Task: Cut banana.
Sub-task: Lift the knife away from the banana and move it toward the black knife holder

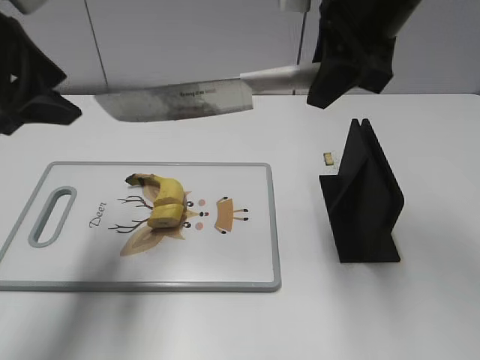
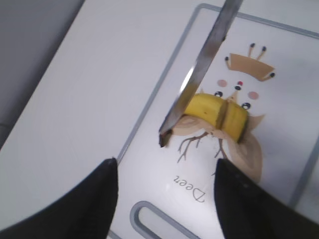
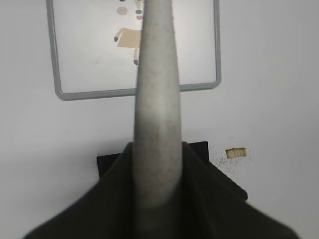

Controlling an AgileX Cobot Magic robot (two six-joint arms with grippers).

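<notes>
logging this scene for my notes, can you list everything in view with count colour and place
banana: 1, yellow, partly sliced, middle of the board
cutting board: 1, white with grey rim and deer print, left half of the table
knife: 1, steel blade with pale handle, held in the air above the board's far edge
knife stand: 1, black, right of the board
small tan piece: 1, beside the stand, identity unclear
table: 1, white
left pincer: black, open, empty, above the board's handle end
right pincer: black, shut on the knife handle

A plain white desk (image 1: 420, 315) fills the foreground under soft, even light. Behind its far edge stands a pale grey wall (image 1: 187, 37) of flat panels, split by thin dark vertical seams.
</notes>
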